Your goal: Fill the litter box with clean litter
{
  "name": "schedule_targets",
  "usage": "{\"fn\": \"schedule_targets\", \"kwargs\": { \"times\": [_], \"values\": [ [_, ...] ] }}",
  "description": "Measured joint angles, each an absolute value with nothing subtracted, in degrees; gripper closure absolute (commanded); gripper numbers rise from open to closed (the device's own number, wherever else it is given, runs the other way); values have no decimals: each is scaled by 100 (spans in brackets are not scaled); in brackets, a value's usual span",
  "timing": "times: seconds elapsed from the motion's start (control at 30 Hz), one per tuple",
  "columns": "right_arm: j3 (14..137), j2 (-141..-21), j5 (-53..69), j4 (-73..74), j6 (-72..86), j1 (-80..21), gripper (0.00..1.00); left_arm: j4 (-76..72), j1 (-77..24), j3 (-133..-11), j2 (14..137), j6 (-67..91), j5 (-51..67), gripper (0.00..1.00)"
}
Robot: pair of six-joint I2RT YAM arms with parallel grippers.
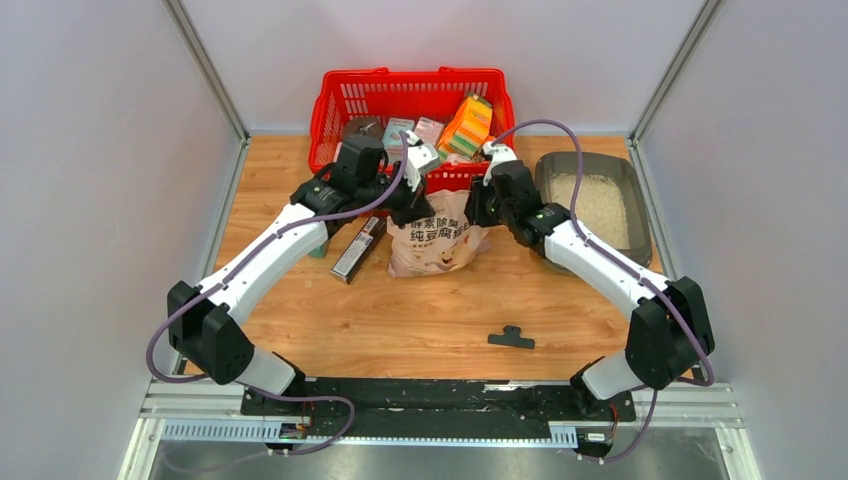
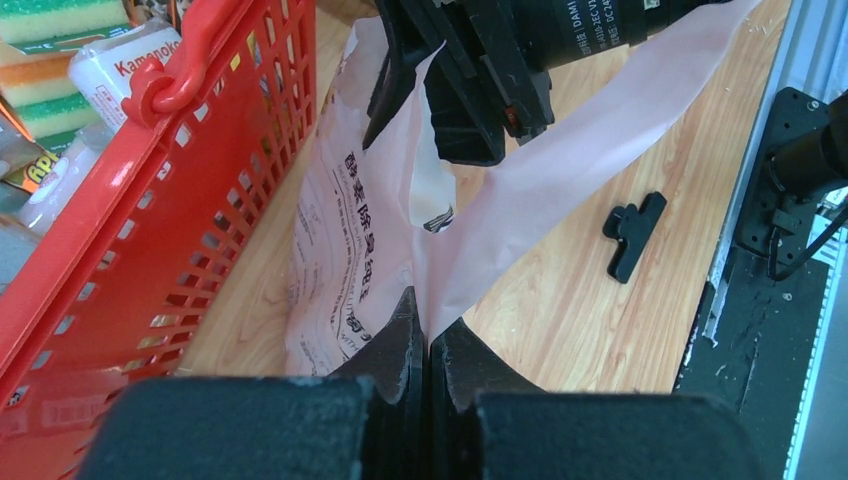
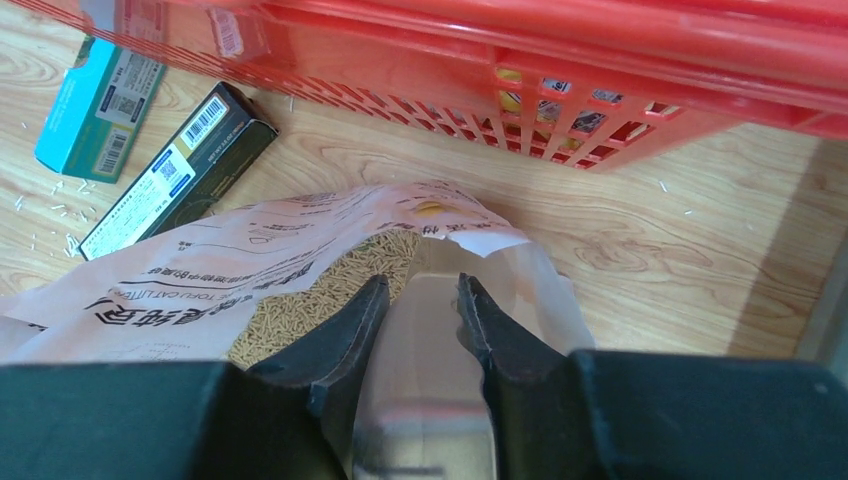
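Observation:
The grey-brown litter box (image 1: pixel 590 158) sits at the back right, with pale clean litter (image 1: pixel 598 205) spread in it. A pinkish-cream bag (image 1: pixel 435 245) stands in front of the red basket. My left gripper (image 1: pixel 412 208) is shut on the bag's top edge; the wrist view shows the jaws (image 2: pixel 430 335) pinching the pink film (image 2: pixel 350 230). My right gripper (image 1: pixel 478 205) is at the bag's mouth. Its fingers (image 3: pixel 422 290) are shut on the handle of a clear scoop (image 3: pixel 430 350), which reaches into the bag. Tan pellets of litter (image 3: pixel 320 295) show inside.
The red mesh basket (image 1: pixel 415 100), full of groceries, stands right behind the bag (image 3: pixel 500 60). A black box (image 1: pixel 358 248) and a teal box (image 3: pixel 100 105) lie left of the bag. A black clip (image 1: pixel 511 338) lies on the table nearer the front. Stray granules dot the wood.

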State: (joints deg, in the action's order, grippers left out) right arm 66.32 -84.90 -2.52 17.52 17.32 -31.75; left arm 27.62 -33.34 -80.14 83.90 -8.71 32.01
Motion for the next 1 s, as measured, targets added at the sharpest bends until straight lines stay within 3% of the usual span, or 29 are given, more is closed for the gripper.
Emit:
{"fn": "schedule_targets", "kwargs": {
  "times": [0.4, 1.0],
  "values": [
    [6589, -8986, 978, 1024, 2051, -2880, 100, 2547, -3334, -8018, 8569, -718, 3214, 100],
    [7041, -9638, 5052, 784, 3498, -1798, 100, 3441, -3350, -8530, 8611, -1848, 2877, 100]
  ]
}}
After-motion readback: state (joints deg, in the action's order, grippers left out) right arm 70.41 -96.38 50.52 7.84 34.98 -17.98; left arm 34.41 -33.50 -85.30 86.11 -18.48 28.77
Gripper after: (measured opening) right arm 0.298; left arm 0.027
